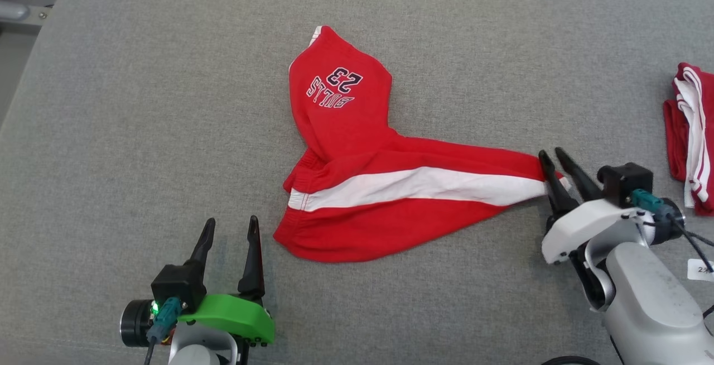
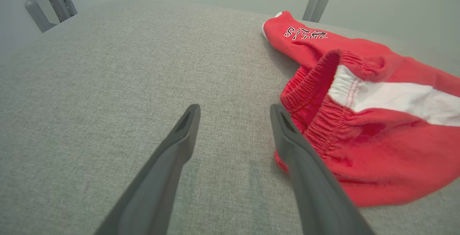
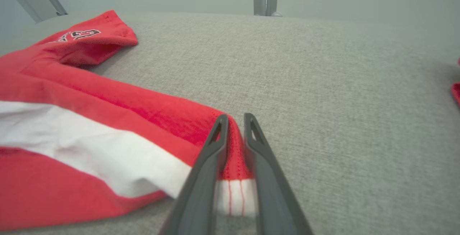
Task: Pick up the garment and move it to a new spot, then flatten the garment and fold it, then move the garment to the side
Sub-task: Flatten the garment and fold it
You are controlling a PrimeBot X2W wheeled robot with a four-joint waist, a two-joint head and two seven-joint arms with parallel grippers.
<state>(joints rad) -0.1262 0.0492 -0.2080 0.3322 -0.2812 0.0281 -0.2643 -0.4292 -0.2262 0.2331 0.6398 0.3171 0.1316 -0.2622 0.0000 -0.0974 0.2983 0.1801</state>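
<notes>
Both ends of the garment, lying lengthwise across mid-table, met your arms: the right gripper pinched narrow on its leg hem, the left gripper gaped wide just beside its waistband.

A grey fabric-covered desk carries a folded red-and-white cloth pile at its right edge. A small white label lies nearer, also on the right. Metal frame bars stand beyond the desk's far left corner.
</notes>
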